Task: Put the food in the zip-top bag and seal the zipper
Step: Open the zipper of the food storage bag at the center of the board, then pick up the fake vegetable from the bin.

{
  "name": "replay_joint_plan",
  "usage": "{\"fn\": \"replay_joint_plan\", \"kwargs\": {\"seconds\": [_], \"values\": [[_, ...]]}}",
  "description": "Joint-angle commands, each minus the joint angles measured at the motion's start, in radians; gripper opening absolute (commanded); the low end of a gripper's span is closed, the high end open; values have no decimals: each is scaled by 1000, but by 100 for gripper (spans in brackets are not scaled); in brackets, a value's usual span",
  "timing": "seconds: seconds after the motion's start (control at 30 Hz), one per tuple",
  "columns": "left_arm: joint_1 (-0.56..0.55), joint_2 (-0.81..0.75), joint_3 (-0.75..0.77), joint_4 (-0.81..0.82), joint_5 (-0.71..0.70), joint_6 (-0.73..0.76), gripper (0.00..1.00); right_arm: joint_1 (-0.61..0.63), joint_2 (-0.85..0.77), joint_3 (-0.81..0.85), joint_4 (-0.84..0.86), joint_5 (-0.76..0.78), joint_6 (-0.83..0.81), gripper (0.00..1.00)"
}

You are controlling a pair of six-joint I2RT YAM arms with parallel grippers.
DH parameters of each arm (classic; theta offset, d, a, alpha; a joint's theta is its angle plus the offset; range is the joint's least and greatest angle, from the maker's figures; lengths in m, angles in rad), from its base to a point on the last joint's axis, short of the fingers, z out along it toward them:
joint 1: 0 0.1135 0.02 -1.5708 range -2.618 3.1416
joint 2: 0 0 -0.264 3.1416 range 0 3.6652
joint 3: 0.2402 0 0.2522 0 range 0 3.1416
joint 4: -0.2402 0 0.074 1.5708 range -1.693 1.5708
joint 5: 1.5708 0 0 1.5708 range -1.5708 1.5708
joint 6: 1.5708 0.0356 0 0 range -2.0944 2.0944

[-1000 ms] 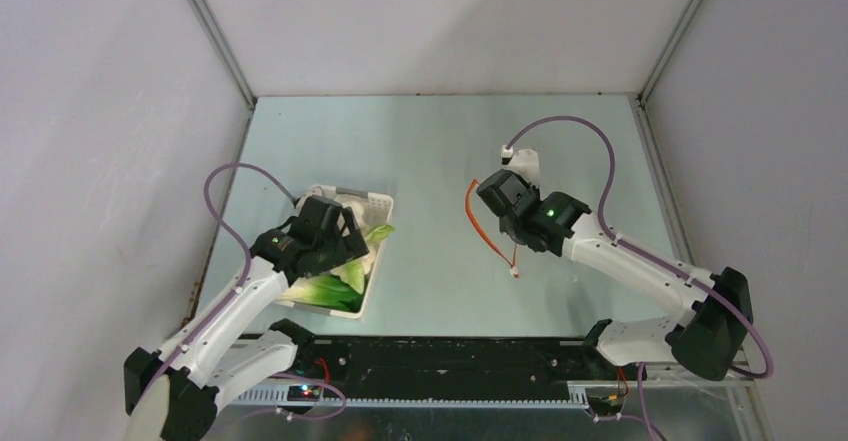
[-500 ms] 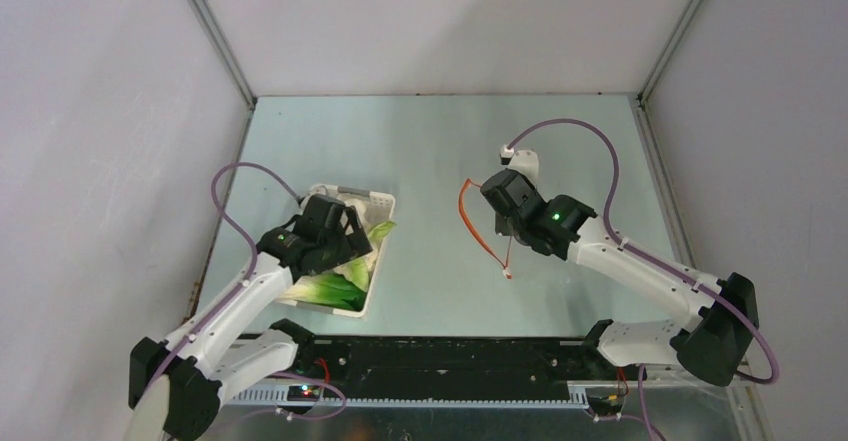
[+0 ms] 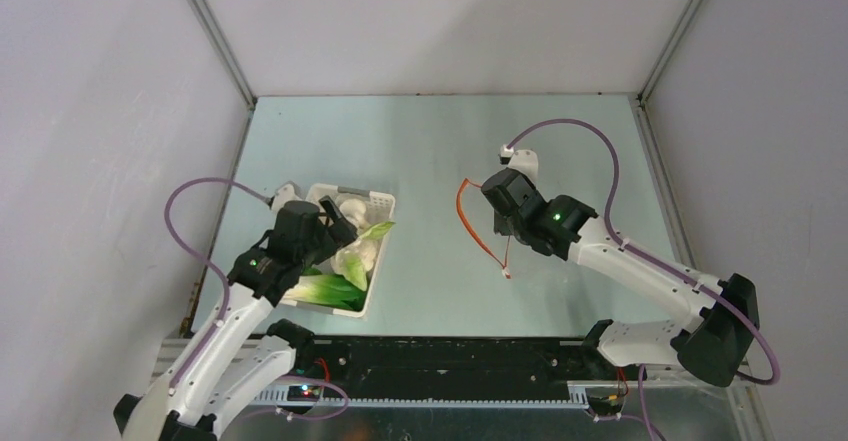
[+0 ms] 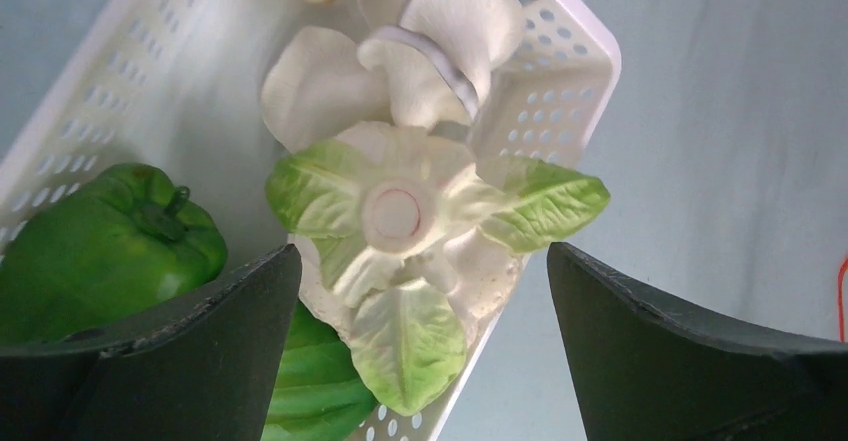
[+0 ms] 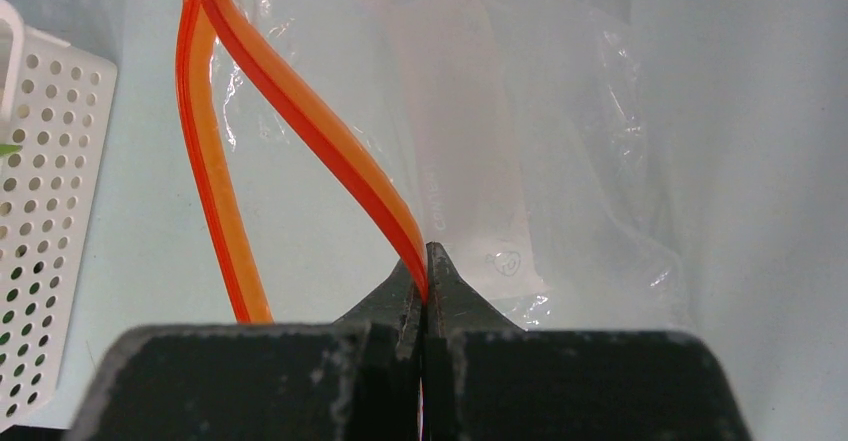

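From above, the left gripper [image 3: 338,229] hangs over a white perforated basket [image 3: 372,199] on the table [image 3: 420,141], with green bok choy [image 3: 372,231] leaves showing at the basket's right edge. Well to the right, the right gripper [image 3: 498,229] sits at the curved red-orange zipper [image 3: 466,223]. The clear film itself is hard to make out from here.

The left wrist view shows the fingers [image 4: 190,361] spread wide and holding nothing. Between them, below, the bok choy lies cut end up and leans over the basket rim. Large white mushrooms [image 4: 440,31] lie beyond it, and a green pepper [image 4: 100,251] sits in the left part of the basket.

In the right wrist view the jaws are pinched tight on one lip of the zipper, and the other lip bows away, so the mouth gapes. The zip-top bag [image 5: 560,161] lies crinkled on the table with no food inside.
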Motion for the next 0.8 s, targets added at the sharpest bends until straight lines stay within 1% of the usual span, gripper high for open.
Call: {"fn": "replay_joint_plan", "kwargs": {"seconds": [0.0, 0.23, 0.3, 0.37, 0.5, 0.53, 0.57, 0.63, 0.67, 0.7, 0.77], "values": [[49, 19, -11, -2, -37, -25, 100, -1, -30, -3, 25, 0, 14, 0], [72, 129, -12, 47, 32, -17, 100, -1, -28, -3, 21, -9, 22, 0], [74, 147, -10, 45, 42, -20, 98, 1, -30, -3, 16, -4, 27, 0], [74, 165, -12, 30, 35, -33, 94, 0, -33, -3, 10, 0, 30, 0], [74, 195, -13, 16, 62, -54, 81, 0, -32, -3, 11, 2, 32, 0], [74, 198, -17, 17, 64, -60, 76, 1, -29, -3, 11, 1, 32, 0], [74, 205, -19, 15, 63, -66, 73, 1, -27, -3, 12, -1, 32, 0], [74, 211, -19, 11, 64, -69, 65, 1, -23, -3, 11, -3, 34, 0], [74, 210, -17, 9, 64, -69, 57, 2, -22, -3, 12, -4, 34, 0], [74, 208, -15, 7, 66, -69, 53, 3, -22, -3, 13, -5, 33, 0], [74, 199, -15, 6, 66, -71, 36, 3, -24, -3, 14, -6, 33, 0]]}}
